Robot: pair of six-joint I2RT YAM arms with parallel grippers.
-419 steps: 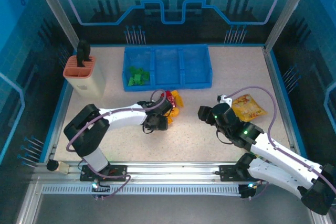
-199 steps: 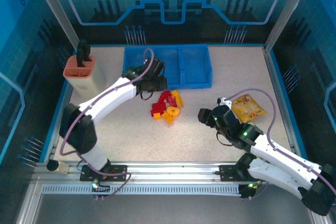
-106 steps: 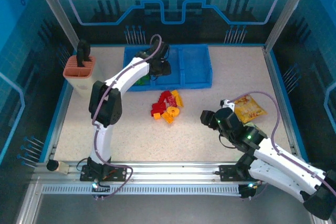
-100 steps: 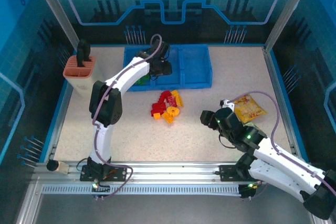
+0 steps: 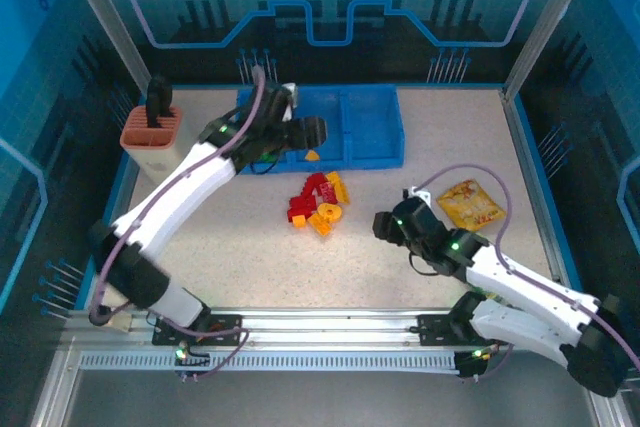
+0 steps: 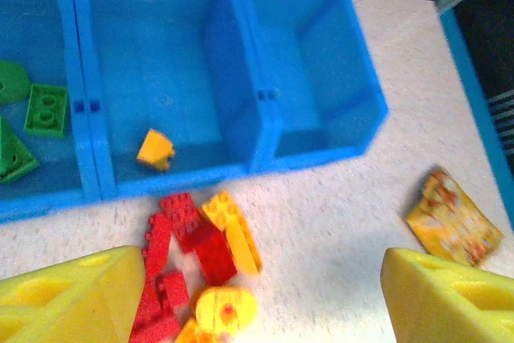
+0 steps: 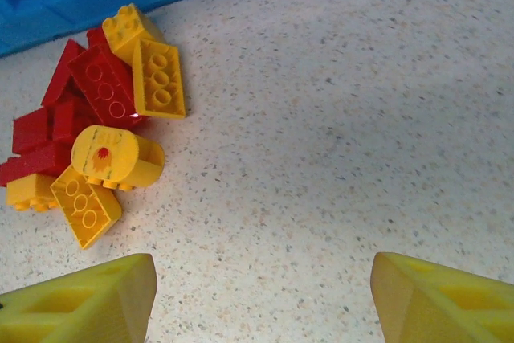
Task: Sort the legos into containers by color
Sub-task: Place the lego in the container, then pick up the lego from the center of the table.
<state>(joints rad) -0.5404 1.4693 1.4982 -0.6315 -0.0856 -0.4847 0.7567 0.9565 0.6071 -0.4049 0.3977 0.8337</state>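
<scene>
A blue tray (image 5: 375,159) with three containers side by side stands at the back of the table. Green legos (image 6: 44,110) lie in its left container. One orange-yellow lego (image 6: 155,149) lies in the middle container (image 5: 312,155). A pile of red and yellow legos (image 5: 318,205) sits on the table just in front of the tray (image 6: 185,178). My left gripper (image 5: 310,133) hangs open and empty above the tray's front edge (image 6: 261,303). My right gripper (image 5: 383,224) is open over bare table (image 7: 261,299), right of the pile (image 7: 96,118).
A yellow snack bag (image 5: 470,202) lies behind my right arm, also in the left wrist view (image 6: 451,216). A beige holder with an orange rim (image 5: 155,137) stands at the left. A blue raised rim (image 5: 525,147) runs along the table's edges.
My left gripper carried an orange-yellow lego from the pile to the tray, opened and let it fall into the middle container. My right gripper moved slightly down.
</scene>
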